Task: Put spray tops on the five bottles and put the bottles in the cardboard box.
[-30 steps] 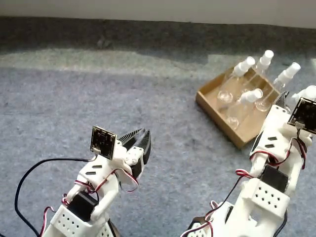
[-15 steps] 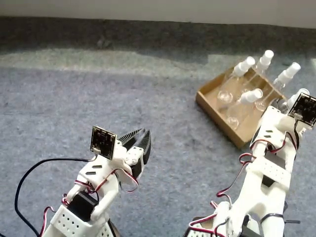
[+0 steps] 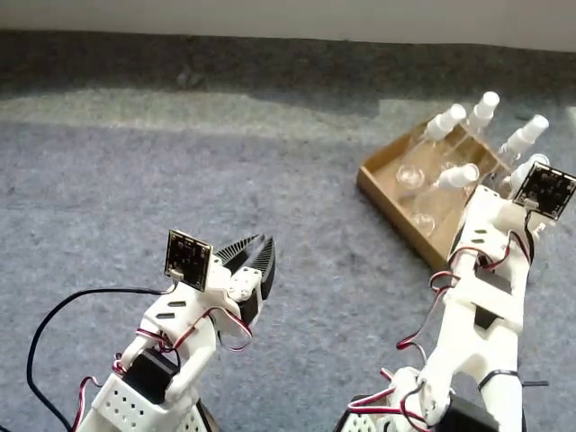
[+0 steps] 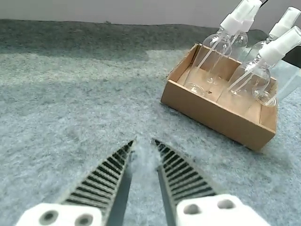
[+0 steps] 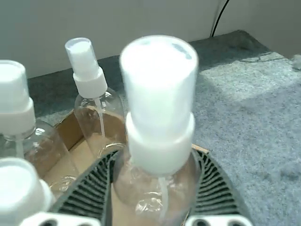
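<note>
The cardboard box lies at the right of the grey carpet with several clear bottles with white spray tops leaning in it. My right gripper is shut on another clear bottle with a white spray top. It holds this bottle upright over the box's near right corner, and its cap sticks out beside the wrist camera. My left gripper hovers low over bare carpet, well left of the box. Its ribbed fingers are a narrow gap apart with nothing between them.
Grey carpet spreads wide between the left arm and the box. A pale wall runs along the far edge. A black cable loops beside the left arm's base.
The right arm has moved left and down, carrying its bottle in over the box's near right corner. The left arm has stayed still.
</note>
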You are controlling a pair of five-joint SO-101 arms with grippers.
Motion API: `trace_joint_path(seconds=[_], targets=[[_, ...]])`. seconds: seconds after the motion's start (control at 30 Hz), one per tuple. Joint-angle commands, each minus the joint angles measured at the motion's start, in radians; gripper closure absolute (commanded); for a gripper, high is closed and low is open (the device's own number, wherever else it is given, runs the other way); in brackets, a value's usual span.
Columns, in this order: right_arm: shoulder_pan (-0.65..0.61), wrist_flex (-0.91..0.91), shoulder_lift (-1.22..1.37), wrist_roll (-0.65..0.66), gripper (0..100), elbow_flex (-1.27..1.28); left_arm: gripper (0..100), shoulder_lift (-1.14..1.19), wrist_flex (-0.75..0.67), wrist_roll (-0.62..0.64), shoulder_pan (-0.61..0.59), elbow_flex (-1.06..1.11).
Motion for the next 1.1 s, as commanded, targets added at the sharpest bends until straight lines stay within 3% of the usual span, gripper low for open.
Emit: trace_joint_path(seconds=[0.0,0.57,0.77,0.87,1.07], targets=[[-0.022,-0.002,0.028,-0.006,92.2,-0.084,100,-0.005,0.0,0.006,-0.007,0.021],[-0.067,0.001,0.28,0.002,91.6,-0.206,100,-0.005,0.0,0.006,-0.007,0.021],[-0.082,0.001,0.278,0.003,81.6,-0.2,100,-0.004,0.0,0.006,-0.007,0.021],[-0.082,0.001,0.278,0.003,81.2,-0.203,100,-0.004,0.0,0.006,-0.005,0.021],[-0.084,0.001,0.278,0.103,81.0,-0.206,100,-0.004,0.0,0.005,-0.005,0.021]])
